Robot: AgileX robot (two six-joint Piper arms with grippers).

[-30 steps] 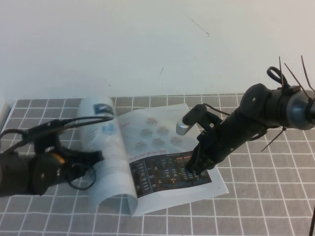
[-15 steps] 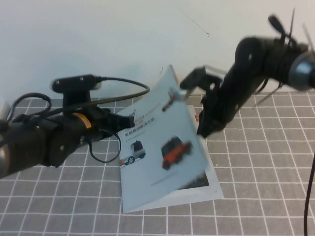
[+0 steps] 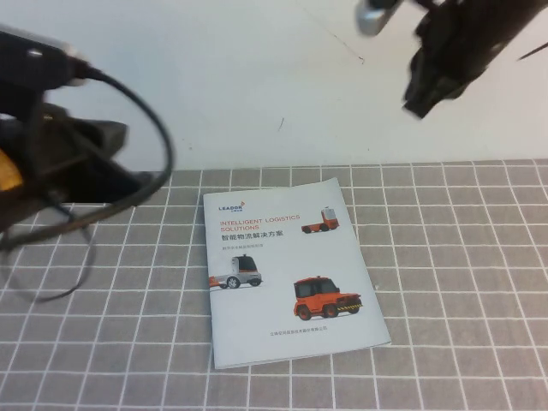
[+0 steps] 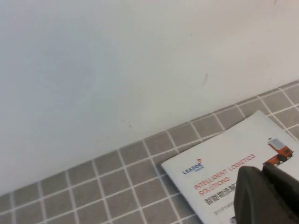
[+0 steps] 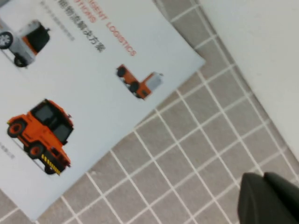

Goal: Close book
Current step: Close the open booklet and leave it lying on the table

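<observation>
One book [image 3: 291,274], and it's shut. It lies flat on the counter [image 3: 462,257], front cover up, spine toward the robot's left, slightly skewed against the tile grid. The cover shows the title print and three vehicles, and I see no page edge lifting. My read is that the job is done and nothing needs holding, which would explain why both arms are up and off it.

Left pincer [image 4: 261,186]: high over the counter's left side, above the book's far left corner, not touching. Its tips sit together, closed on nothing.

Right pincer [image 5: 264,193]: up in front of the wall [image 3: 257,68], past the book's far right corner, well apart from it. Also closed, also empty.

Around the book there is grey tile with white grout, and behind it the white wall with a few scuff marks. The left arm's black cable [image 3: 158,120] loops out near the book's left side, hanging above the counter rather than on it.

Nothing rests on the cover or blocks it. One risk, and it's a guess: that cable loop could drag across the cover if the left arm swings in low.
</observation>
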